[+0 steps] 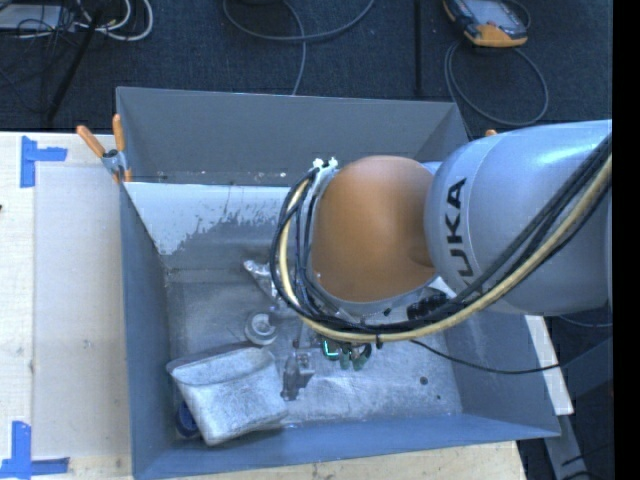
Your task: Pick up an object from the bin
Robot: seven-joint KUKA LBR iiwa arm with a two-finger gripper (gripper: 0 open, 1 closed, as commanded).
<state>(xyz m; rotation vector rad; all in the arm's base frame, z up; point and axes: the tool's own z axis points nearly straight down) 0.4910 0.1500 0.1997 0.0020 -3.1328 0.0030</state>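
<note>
My gripper point(295, 371) hangs below the orange wrist cover, low over the bin floor in its front half. Its tip is at the right edge of a pale grey, speckled, flat pouch-like thing point(225, 396) that lies in the front left corner. Whether they touch is unclear. A small round silvery piece point(262, 326) lies just left of the gripper, behind the pouch. A second small silvery bit point(256, 268) lies farther back on the floor.
A dark blue thing point(185, 423) peeks out from under the pouch's left end, against the left wall. The arm and its cables cover the bin's middle and right. Bare floor shows at the front right.
</note>
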